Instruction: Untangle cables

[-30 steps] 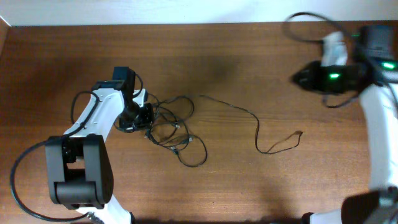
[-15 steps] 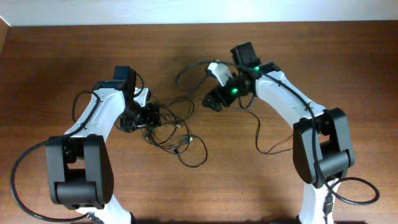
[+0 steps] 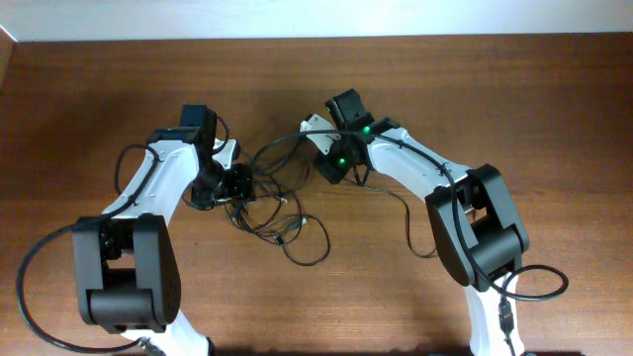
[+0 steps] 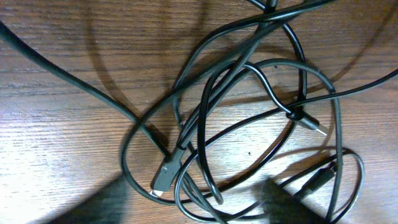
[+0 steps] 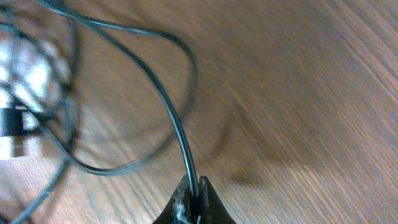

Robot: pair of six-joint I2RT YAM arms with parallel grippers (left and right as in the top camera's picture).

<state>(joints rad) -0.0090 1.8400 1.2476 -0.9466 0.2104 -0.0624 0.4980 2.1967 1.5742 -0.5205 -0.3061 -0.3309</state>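
The brown wooden desk (image 3: pixel 99 89) carries the thin black flexible cables (image 3: pixel 280 229), bunched in overlapping loops left of centre. The bunch's long axis runs left to right. One cord trails out rightward, then bends toward the robot's side. The right pincer (image 3: pixel 328 166) is closed narrow on one cord at the bunch's upper right. The left pincer (image 3: pixel 235 184) stands wide over the bunch's left side.

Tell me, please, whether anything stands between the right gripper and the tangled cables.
Nothing visible does. The right gripper is shut on one strand of the cables, which runs freely over the table to the tangle.
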